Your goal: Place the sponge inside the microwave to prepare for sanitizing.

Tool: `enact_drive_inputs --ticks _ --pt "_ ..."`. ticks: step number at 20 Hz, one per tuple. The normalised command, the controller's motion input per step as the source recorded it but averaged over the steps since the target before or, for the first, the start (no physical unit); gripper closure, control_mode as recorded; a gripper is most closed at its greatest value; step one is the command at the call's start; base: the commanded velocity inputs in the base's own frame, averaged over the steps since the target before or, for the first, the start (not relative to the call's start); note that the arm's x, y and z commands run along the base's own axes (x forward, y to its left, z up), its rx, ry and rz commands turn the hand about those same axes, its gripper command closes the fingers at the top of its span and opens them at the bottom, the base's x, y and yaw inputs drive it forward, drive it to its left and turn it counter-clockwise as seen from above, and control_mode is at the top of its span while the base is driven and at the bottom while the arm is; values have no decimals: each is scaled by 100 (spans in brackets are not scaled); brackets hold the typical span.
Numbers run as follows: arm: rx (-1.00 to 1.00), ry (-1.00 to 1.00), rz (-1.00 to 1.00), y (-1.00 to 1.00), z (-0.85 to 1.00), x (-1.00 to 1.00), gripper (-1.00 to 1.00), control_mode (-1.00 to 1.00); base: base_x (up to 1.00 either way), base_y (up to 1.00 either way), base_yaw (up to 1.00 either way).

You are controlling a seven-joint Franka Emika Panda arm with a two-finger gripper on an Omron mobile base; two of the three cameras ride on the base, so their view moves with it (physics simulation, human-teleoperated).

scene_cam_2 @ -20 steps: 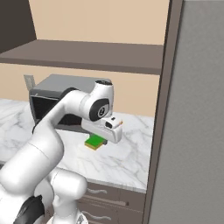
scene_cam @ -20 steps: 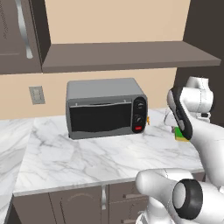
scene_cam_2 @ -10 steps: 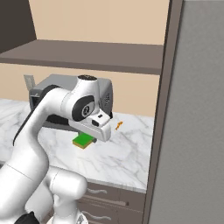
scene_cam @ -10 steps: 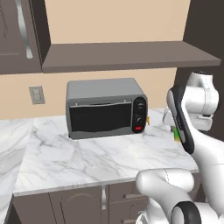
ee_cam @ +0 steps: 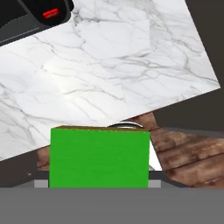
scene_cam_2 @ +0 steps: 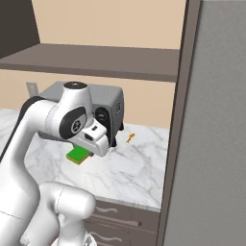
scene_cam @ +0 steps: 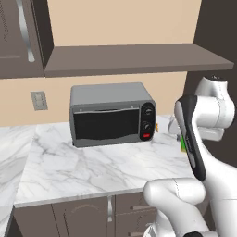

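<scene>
Hand view: sponge point(ee_cam: 99, 157) held crosswise, long axis spanning the gripper point(ee_cam: 99, 181) clamped on its ends.

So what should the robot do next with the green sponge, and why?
Probably keep carrying the sponge up and away from the marble counter to the microwave. The pincer seems to hold it off the counter, and the box beside it is the knobbed microwave.

Glossy white rounded arm point(scene_cam_2: 33, 144) with dark grey joints and round grey caps
</scene>
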Motion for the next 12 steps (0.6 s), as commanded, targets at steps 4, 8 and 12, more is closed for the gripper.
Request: enact_drive_inputs --ticks 4,8,12 --pt "0 -7 0 12 11 -18 100 -100 0 0 0" --pt "0 0 0 1 1 -4 100 -100 0 0 0" --pt "0 0 0 0 0 0 100 -100 0 0 0"
